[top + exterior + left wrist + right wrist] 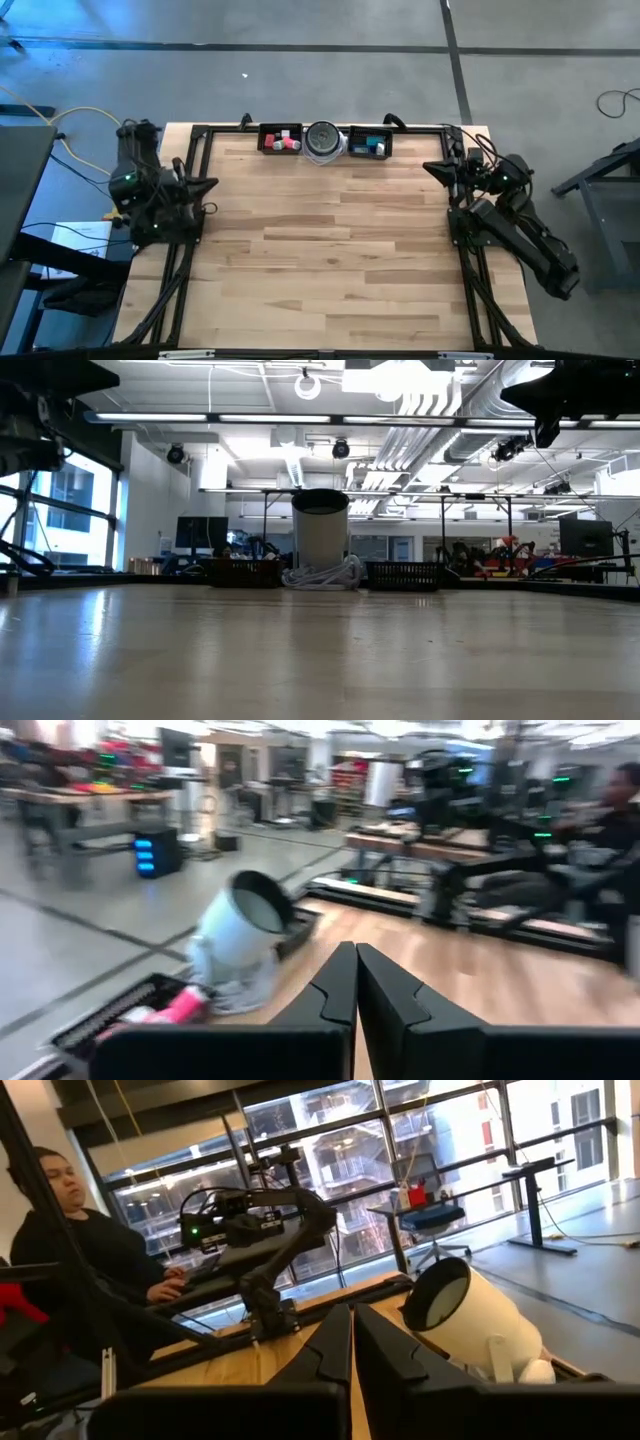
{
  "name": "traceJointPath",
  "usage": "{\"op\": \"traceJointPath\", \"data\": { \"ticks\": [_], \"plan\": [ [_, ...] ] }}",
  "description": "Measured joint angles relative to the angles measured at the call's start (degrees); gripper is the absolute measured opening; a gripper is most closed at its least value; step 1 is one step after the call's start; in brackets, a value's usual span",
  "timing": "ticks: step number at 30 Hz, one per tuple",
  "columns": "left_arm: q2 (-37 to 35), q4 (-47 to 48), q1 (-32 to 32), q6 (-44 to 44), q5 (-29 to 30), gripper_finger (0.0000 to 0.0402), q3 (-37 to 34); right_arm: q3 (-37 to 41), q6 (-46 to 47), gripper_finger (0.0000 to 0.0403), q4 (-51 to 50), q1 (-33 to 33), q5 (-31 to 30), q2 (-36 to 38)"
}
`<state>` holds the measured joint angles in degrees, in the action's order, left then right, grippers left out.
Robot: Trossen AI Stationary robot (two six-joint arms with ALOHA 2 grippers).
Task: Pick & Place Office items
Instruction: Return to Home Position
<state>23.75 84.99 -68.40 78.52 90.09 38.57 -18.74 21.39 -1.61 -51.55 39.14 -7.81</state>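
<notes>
Well, nothing lies loose on the table (320, 260) that I can see. The office items (292, 144) are all in the two black trays against the far edge. The red and pink blocks (284, 142) are in the left tray (262, 140) and the blue and teal pieces (374, 147) in the right tray (390, 142). A pale cylinder (323, 140) stands between the trays, close against both.

My left gripper (207, 185) is still moving at the left edge and my right gripper (432, 168) is parked at the right edge, both pointing inward. Each wrist view shows the two fingers pressed together with nothing between them.

If I had to lift any piece again, I'd expect it to be light and rigid, probably smooth plastic that could slip from a loose pinch. I'd take it across two flat opposite faces, from straight above. The pieces lie close together in the trays, so opening the fingers around one could nudge its neighbour. The tray walls leave little room for coming in from the side.

The whole middle and near half of the table is bare wood, so there is plenty of room for moving. What I'd watch is the dark frame rail (330, 127) along the edges and the cylinder, which crowds the trays' inner ends. A person (70, 1230) sits in the room beyond the table, well apart from both arms.
</notes>
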Motion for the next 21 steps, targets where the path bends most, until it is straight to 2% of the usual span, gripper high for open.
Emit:
{"op": "traceJointPath", "data": {
  "ticks": [7, 11, 17, 21],
  "plan": [
    [-0.5, 2.7, -12.5, -1.0, 0.0, 0.0001, 0.0, 0.0, 0.0, 0.0002, 0.0, 0.0, -0.2, -0.4],
    [-0.6, 3.4, -11.5, 0.5, -0.2, 0.0, 0.0, 0.0, 0.1, 0.0002, 0.0, 0.0, -0.2, -0.4],
    [-1.1, 2.7, -6.8, 3.6, -0.2, 0.0, 0.0, 0.0, 0.8, 0.0002, 0.0, 0.0, -0.2, -0.4],
    [-1.1, -1.2, -7.0, 0.3, -0.1, 0.0, 0.0, 0.0, 0.5, 0.0002, 0.0, 0.0, -0.1, -0.4]
  ]
}}
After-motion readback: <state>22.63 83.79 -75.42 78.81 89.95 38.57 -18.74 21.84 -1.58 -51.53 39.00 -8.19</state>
